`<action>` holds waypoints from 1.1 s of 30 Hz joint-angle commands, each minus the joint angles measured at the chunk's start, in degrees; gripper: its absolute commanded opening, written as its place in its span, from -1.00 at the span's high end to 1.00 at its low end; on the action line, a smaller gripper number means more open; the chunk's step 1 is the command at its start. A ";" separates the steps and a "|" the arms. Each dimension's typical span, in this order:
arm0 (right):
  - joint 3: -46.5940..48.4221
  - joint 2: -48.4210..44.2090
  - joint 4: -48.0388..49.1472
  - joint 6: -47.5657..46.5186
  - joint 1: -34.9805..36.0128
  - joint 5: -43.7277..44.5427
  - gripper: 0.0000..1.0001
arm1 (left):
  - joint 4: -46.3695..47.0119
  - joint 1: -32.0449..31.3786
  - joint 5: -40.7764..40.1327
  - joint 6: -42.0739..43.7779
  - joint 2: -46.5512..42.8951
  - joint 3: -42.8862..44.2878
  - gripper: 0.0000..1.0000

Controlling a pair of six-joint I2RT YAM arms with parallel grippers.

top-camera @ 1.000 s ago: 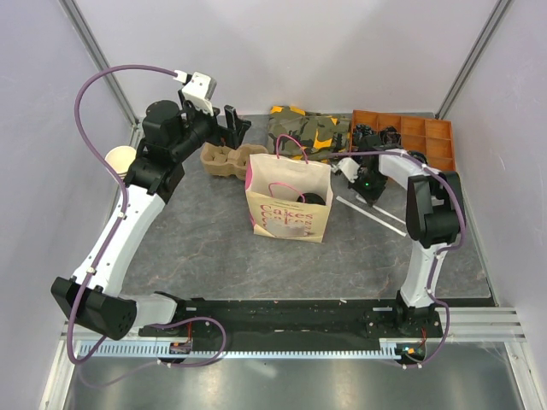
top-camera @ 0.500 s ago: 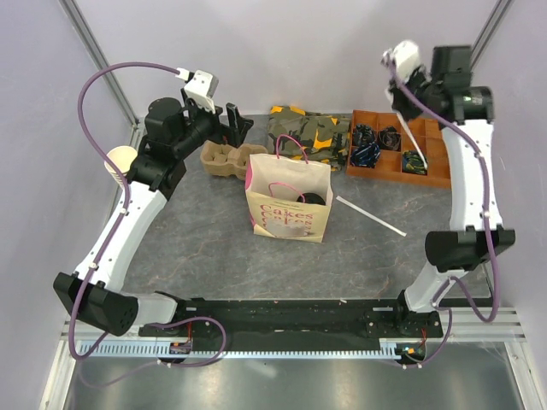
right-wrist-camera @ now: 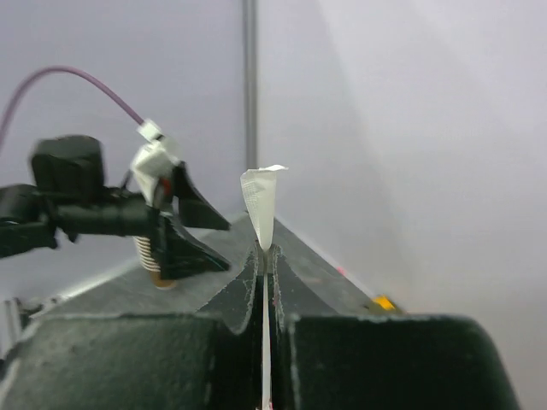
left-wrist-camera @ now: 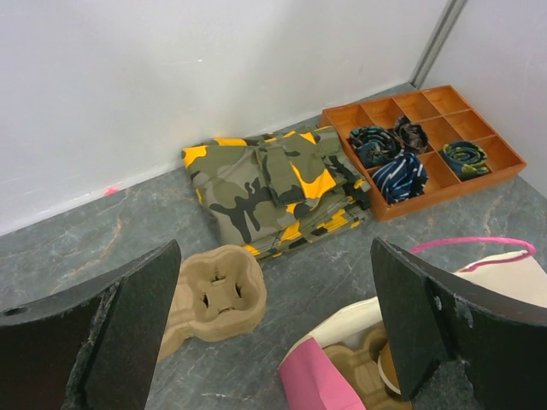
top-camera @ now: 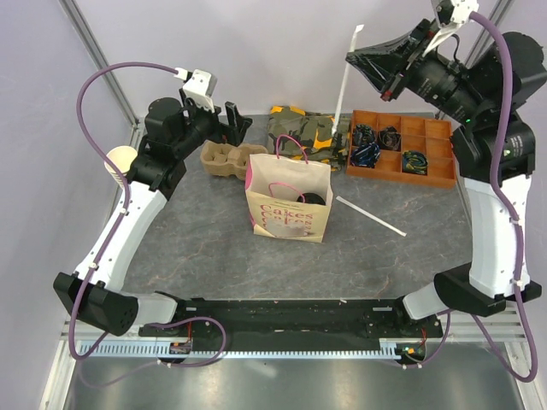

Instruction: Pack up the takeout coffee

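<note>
The takeout coffee sits inside the cream paper bag (top-camera: 289, 205) with pink handles; only a dark lid (top-camera: 313, 198) shows in the top view. In the left wrist view a brown cup edge (left-wrist-camera: 386, 369) shows in a pulp carrier inside the bag (left-wrist-camera: 342, 329). My left gripper (top-camera: 232, 126) (left-wrist-camera: 275, 249) is open and empty, hovering above the bag's far-left corner. My right gripper (top-camera: 357, 63) (right-wrist-camera: 267, 256) is raised high over the back right, shut on a white paper-wrapped straw (top-camera: 345, 92) (right-wrist-camera: 261, 201).
An empty pulp cup carrier (top-camera: 229, 159) (left-wrist-camera: 214, 295) lies left of the bag. Folded camouflage cloth (top-camera: 308, 130) and an orange divided tray (top-camera: 402, 147) sit at the back. A second straw (top-camera: 370, 215) lies right of the bag. A cup stack (top-camera: 120, 161) stands far left.
My right arm has swung up from the table beside the tray to high above it, carrying one straw. The left arm has hardly moved.
</note>
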 commanded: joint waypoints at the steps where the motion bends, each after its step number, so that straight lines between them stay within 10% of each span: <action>1: -2.72 1.69 7.49 7.97 4.19 -2.43 1.00 | 1.62 0.37 -2.51 -1.86 -1.43 1.35 -1.00; 13: -5.44 8.28 -3.13 -7.03 19.05 3.37 1.00 | 2.23 1.69 -3.48 -2.21 -2.84 1.00 -0.99; 33: -25.74 6.45 -7.28 -22.88 22.22 8.56 1.00 | 2.15 2.92 -4.88 -1.68 -5.13 -0.76 -0.99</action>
